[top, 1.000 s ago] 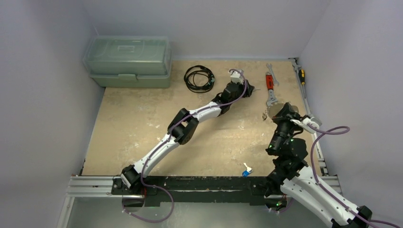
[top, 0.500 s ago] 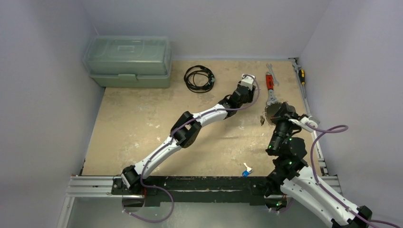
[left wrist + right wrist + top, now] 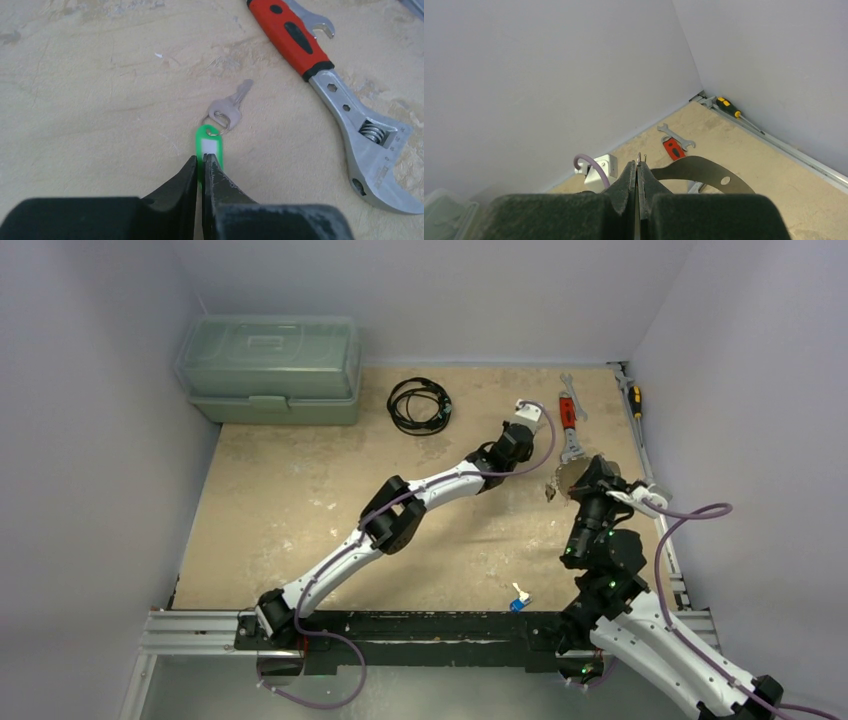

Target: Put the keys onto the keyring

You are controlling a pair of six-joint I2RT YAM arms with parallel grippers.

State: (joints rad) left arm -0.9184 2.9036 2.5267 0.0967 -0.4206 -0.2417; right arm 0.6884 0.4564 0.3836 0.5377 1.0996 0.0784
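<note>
Your left gripper point(image 3: 202, 160) has turned and clamped the green tag point(image 3: 210, 146) of the silver key point(image 3: 227, 106), near the table's point(image 3: 300, 490) back edge. The wrench point(image 3: 320, 75) lies just beside it, with bare room on the left. Your right gripper point(image 3: 637, 167) pinches the keyring point(image 3: 563, 478) near the right edge.

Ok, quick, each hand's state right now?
Left hand: closed on the green plastic tag of the small silver key.
Right hand: closed on the thin silvery wire keyring.
</note>
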